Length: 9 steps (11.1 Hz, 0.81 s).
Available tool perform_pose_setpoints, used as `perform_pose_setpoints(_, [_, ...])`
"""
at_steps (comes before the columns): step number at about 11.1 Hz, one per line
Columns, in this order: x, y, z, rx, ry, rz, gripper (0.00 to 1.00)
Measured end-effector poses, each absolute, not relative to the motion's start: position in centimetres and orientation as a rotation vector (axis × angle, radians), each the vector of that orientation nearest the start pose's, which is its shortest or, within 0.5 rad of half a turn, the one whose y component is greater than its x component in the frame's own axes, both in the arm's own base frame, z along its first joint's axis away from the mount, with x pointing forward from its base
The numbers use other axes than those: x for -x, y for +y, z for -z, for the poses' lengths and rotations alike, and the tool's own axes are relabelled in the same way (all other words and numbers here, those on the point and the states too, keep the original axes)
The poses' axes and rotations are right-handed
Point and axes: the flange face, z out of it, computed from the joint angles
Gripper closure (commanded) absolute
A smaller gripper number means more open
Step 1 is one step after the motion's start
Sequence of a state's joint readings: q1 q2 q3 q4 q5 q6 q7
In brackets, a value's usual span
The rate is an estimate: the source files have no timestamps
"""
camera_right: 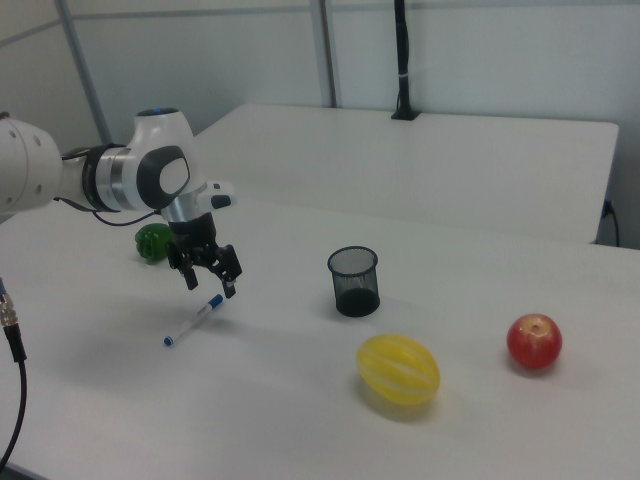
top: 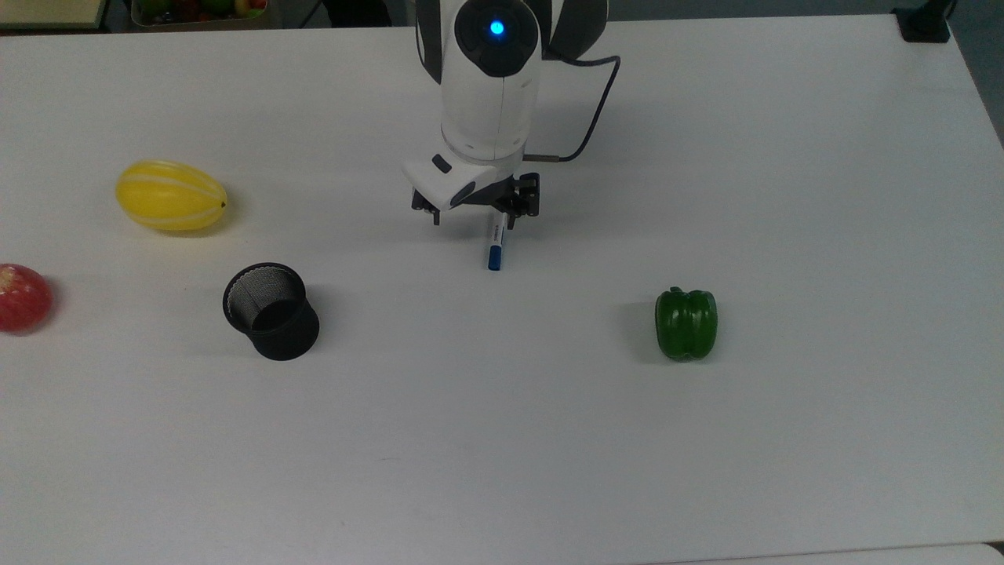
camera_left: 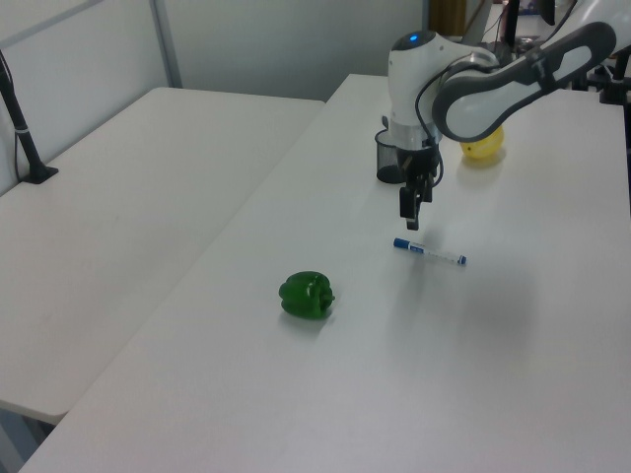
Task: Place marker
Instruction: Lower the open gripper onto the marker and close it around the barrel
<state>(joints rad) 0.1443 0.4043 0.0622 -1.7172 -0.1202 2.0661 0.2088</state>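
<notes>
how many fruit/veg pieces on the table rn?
3. Yellow melon at the top view's left, red apple at the top view's left edge, green bell pepper at the top view's right, beyond the marker. None look hidden.
</notes>
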Motion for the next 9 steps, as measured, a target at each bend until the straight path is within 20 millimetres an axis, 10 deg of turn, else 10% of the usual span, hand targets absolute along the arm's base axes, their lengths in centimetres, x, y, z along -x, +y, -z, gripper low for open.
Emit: perform_pose_setpoints(9, [-64.1,14.0,-31.0,3.224,-0.107,-0.055,0.58])
